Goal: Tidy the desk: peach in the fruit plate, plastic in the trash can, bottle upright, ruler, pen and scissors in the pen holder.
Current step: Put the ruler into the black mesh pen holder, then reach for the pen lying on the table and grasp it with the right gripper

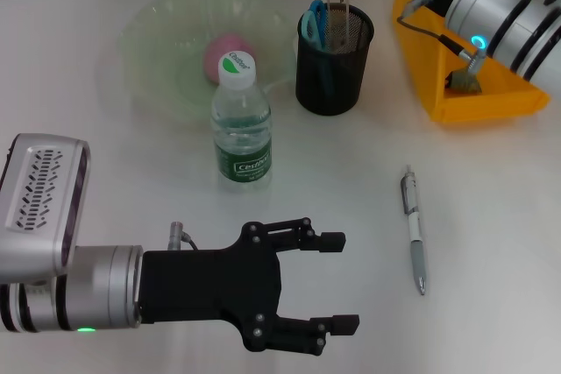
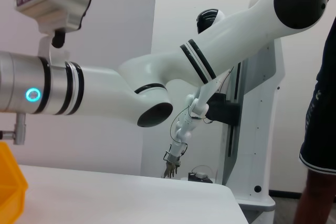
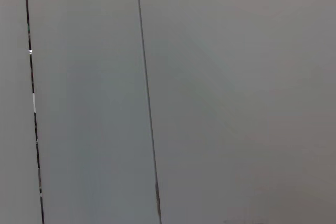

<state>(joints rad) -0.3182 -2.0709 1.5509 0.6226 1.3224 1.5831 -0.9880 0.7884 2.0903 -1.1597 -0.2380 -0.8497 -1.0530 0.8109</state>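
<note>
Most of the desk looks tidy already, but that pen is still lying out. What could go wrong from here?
The silver pen lies flat on the white table, so fingers may slip off it or push it away. The black left gripper, open, sits near the upright clear plastic water bottle; a careless swing might topple it. The black mesh pen holder already holds blue-handled scissors, leaving less room.

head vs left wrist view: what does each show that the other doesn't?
Head only: the left gripper open low over the table, the upright bottle, the peach in the fruit plate, the scissors in the pen holder, and the pen lying loose on the table.

Left wrist only: the room beyond the right arm, with another robot and a person standing at the edge.

Both: the right arm, the orange trash can and the white table.
</note>
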